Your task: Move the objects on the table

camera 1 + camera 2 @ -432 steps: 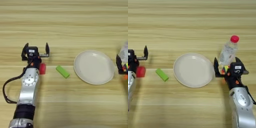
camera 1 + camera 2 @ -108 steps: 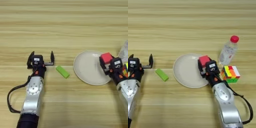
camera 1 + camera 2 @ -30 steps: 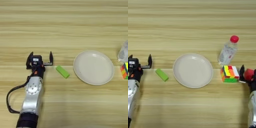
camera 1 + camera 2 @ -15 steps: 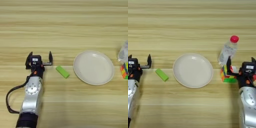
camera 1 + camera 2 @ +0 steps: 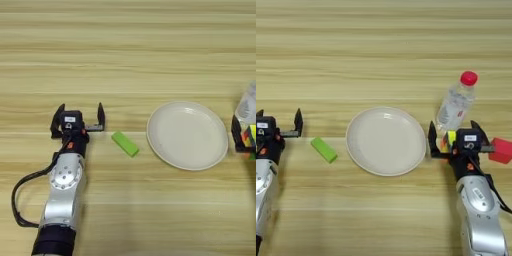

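My right gripper is open and straddles the multicoloured cube, one finger on each side; its body hides most of the cube. The cube's edge also shows at the right border of the left eye view. The red block lies on the table just right of that gripper, free of it. A flat green block lies between the plate and my left gripper. That gripper stands open and empty a little to the block's left.
A round white plate sits mid-table between the green block and the cube. A clear plastic bottle with a red cap stands just behind the cube and the right gripper.
The right gripper has let go of the red block, which now lies on the table, and has shifted left over the cube. The left arm has lately stayed put.
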Controlling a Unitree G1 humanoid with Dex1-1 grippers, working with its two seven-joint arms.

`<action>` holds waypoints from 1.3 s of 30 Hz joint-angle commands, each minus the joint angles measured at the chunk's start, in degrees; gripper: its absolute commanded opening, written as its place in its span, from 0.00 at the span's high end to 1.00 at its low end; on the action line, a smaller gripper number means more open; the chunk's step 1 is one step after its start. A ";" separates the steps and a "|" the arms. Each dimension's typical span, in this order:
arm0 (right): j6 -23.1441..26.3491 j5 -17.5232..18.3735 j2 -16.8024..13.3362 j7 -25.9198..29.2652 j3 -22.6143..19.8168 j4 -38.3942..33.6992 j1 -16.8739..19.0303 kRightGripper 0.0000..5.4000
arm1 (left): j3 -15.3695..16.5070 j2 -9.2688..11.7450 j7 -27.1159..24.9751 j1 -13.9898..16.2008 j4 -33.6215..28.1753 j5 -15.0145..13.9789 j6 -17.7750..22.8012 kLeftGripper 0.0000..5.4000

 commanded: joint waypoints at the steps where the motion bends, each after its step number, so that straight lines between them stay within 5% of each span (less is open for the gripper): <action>1: 0.37 0.05 -0.53 -0.04 -1.22 -0.19 0.65 0.00 | 0.10 0.41 -0.29 -0.31 -0.03 0.00 -0.06 0.00; 33: -2.57 0.05 -0.79 0.48 -3.38 11.95 -2.68 0.00 | 0.07 0.42 -0.65 -1.13 0.78 0.02 -0.09 0.00; 39: -2.72 0.12 -0.78 0.86 -3.28 12.16 -2.69 0.12 | 0.04 0.34 -0.54 -1.02 0.75 0.08 -0.14 0.00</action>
